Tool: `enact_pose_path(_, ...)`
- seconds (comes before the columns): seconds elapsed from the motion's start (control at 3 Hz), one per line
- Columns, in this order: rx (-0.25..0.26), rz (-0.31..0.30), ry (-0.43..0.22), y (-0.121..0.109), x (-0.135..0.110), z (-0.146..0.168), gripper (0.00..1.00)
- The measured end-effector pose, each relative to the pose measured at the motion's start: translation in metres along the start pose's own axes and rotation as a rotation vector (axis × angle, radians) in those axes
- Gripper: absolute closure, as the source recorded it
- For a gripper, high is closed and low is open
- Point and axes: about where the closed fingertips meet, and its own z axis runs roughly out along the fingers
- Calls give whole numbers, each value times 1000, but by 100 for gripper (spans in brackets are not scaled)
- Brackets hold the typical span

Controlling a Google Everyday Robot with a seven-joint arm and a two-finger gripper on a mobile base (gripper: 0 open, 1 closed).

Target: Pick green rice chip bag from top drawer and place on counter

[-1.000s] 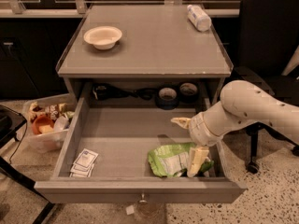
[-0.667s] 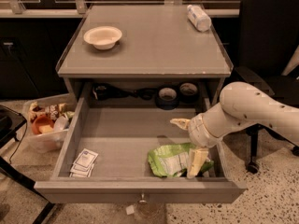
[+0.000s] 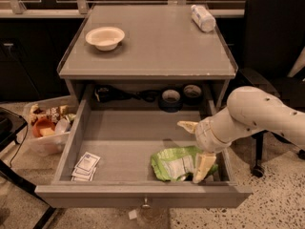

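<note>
- Down in the front-right corner of the pulled-out top drawer point(image 3: 121, 137): green rice chip bag point(image 3: 172, 164), lying flat, label side up, not yet lifted.
- Long axis running left to right, along the drawer front.
- Hovering over its right end: gripper point(image 3: 191, 150), fingers spread wide, one dipping to the bag's edge, likely set to straddle and pinch.
- Destination above: counter point(image 3: 157, 46), sharing space with a bowl point(image 3: 105, 36).

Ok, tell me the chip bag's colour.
Bag: light green, white label, camera view; gripper open at its right end.
</note>
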Motion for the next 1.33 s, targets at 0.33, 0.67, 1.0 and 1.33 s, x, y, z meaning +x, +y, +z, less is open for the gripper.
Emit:
enact_pose_path(0.33, 42, -19, 56, 0, 3, -18, 0)
enact_pose_path(0.67, 59, -40, 88, -3, 1, -29, 0)
enact_pose_path(1.0, 53, -87, 123, -10, 1, -27, 0)
enact_pose_path(1.33, 9, -188, 179, -13, 7, -19, 0)
